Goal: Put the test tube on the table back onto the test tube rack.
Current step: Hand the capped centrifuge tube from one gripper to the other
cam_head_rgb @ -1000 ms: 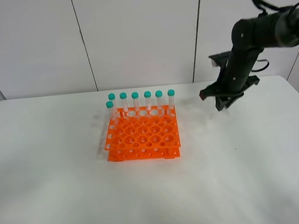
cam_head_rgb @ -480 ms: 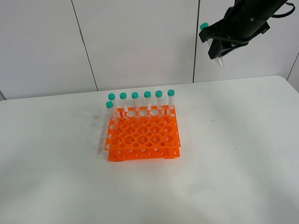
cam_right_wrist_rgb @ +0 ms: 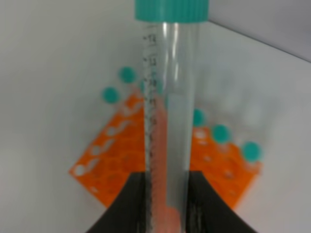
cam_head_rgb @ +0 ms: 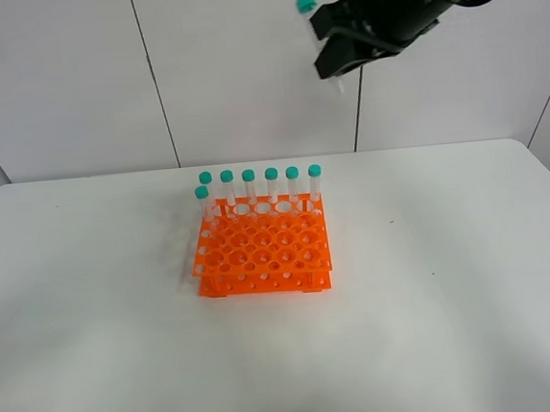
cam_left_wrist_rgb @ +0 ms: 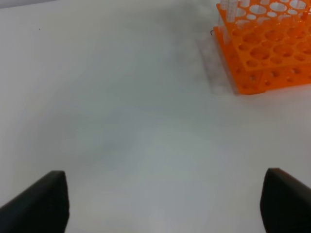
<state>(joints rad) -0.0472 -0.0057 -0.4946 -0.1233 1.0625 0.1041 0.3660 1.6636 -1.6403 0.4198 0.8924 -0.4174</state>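
My right gripper (cam_head_rgb: 343, 48) is high above the white table (cam_head_rgb: 456, 296), up and to the right of the orange test tube rack (cam_head_rgb: 262, 248). It is shut on the test tube (cam_head_rgb: 308, 5), whose teal cap sticks out at the upper left. In the right wrist view the clear tube (cam_right_wrist_rgb: 170, 97) stands between the dark fingers (cam_right_wrist_rgb: 127, 204), with the blurred rack (cam_right_wrist_rgb: 109, 165) far below. Several other capped tubes (cam_head_rgb: 271, 182) stand along the rack's back row and left side. My left gripper (cam_left_wrist_rgb: 163, 208) is open and empty, well above the table, with the rack (cam_left_wrist_rgb: 265, 53) ahead of it.
White wall panels (cam_head_rgb: 243, 64) stand behind the table. Bare tabletop (cam_head_rgb: 93, 328) lies to the left, right and front of the rack. The left arm does not show in the exterior high view.
My right gripper has risen from near the table at the right to high up, and has moved left toward above the rack, carrying the tube. The left side is unchanged.
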